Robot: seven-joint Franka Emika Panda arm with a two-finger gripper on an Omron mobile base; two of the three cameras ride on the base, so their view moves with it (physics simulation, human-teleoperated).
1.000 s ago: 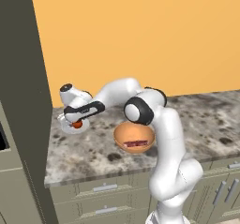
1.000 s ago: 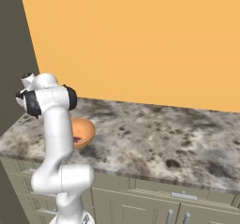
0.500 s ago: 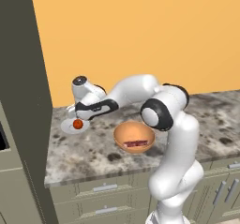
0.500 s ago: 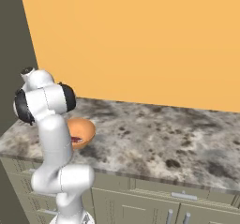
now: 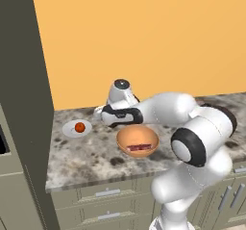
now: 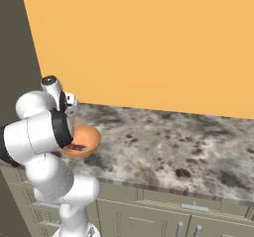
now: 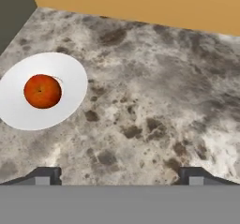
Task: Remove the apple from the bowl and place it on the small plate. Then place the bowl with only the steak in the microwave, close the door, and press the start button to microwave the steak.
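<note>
Tool point(image 7: 119, 174) open, empty. Risk: gripping bowl point(image 5: 138, 141) rim at 3 o'clock of apple point(image 7: 42, 91) tips steak point(image 5: 140, 148) onto surface point(image 7: 154, 101).

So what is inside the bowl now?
The bowl holds the steak, lying flat at its bottom. The near wall hides part of the inside. The apple is on the plate.

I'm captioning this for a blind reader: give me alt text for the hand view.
A small round red-orange apple sits on a flat grey-white plate at the left of a speckled granite counter. The open gripper frames bare counter beside it.
</note>
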